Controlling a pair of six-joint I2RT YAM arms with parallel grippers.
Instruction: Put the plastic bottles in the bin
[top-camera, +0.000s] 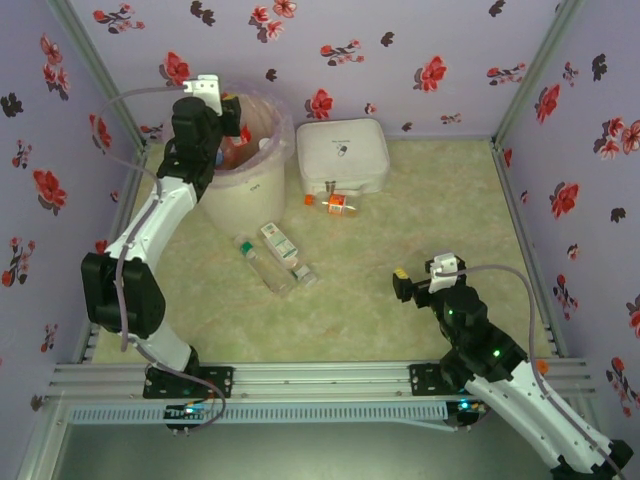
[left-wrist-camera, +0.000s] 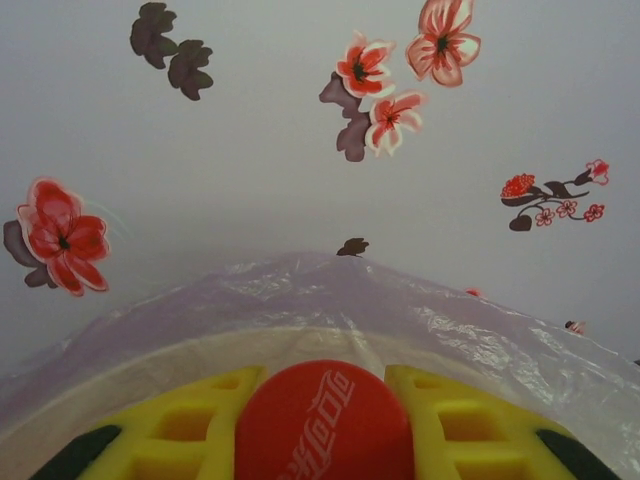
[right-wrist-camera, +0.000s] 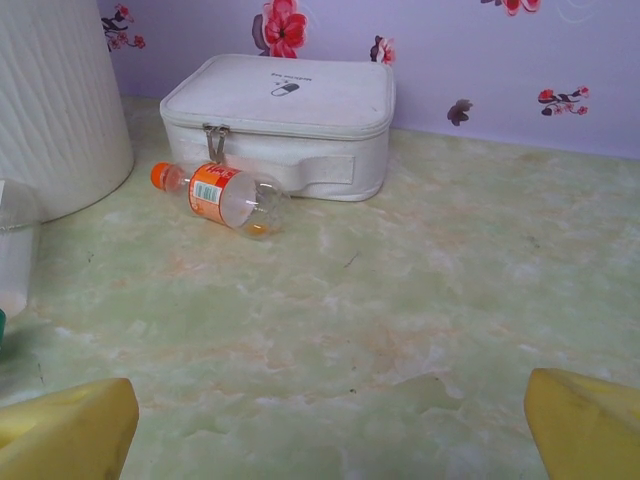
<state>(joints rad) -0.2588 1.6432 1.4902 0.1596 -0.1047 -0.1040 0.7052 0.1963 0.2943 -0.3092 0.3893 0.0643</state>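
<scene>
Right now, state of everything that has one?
round cream-white bag-lined bin: upright, bottles inside
left gripper: shut on red-capped plastic bottle, over bin
right gripper: open, empty
flat white zip case: closed
orange-capped clear plastic bottle: lying, capped
green-capped clear plastic bottle: lying, capped

left tool (top-camera: 230, 122) over bin (top-camera: 245, 195), bottles (top-camera: 268, 265) on table (top-camera: 420, 210)

Even soft light, faint shadows, wrist pics maybe slightly blurry

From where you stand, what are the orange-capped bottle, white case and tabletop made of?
The orange-capped bottle: clear glossy plastic, you see through it. The white case: likely soft matte fabric or faux leather, given seam and zipper pull. The tabletop: smooth, marble-patterned, possibly a printed sheet.
</scene>
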